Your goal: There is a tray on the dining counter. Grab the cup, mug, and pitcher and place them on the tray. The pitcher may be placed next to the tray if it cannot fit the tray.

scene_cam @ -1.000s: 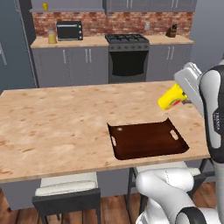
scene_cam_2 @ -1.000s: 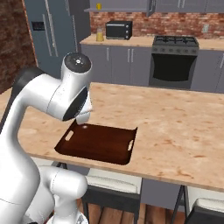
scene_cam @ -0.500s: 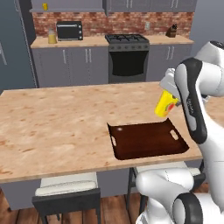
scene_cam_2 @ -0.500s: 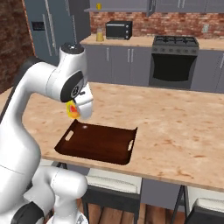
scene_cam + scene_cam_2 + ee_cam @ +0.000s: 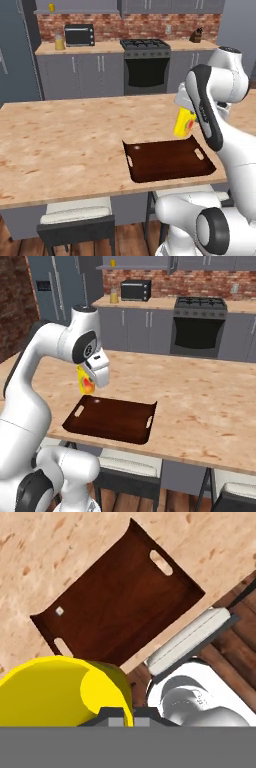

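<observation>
The table [image 5: 60, 145] is a long light wood-grain top with a stool [image 5: 75, 220] under its near edge. Behind it, along the far wall of red brick, runs a grey-cabinet counter [image 5: 80, 50] with one black stove [image 5: 145, 65], one dark microwave [image 5: 80, 35] and one small yellow jar [image 5: 59, 43] beside it. A tall grey fridge [image 5: 60, 291] stands at the far left of the room.

On the table lies one dark brown tray [image 5: 167, 160], near the near edge and to the right; nothing rests in it. It has a cut-out handle at each end.

One tall yellow cup [image 5: 184, 123] with a red fruit picture is in the air, tilted, above the far right part of the tray and not touching it. The hand [image 5: 92, 376] is clamped on the cup. In the hand view the cup [image 5: 60, 692] is close below the camera, with the tray [image 5: 120, 602] under it.
</observation>
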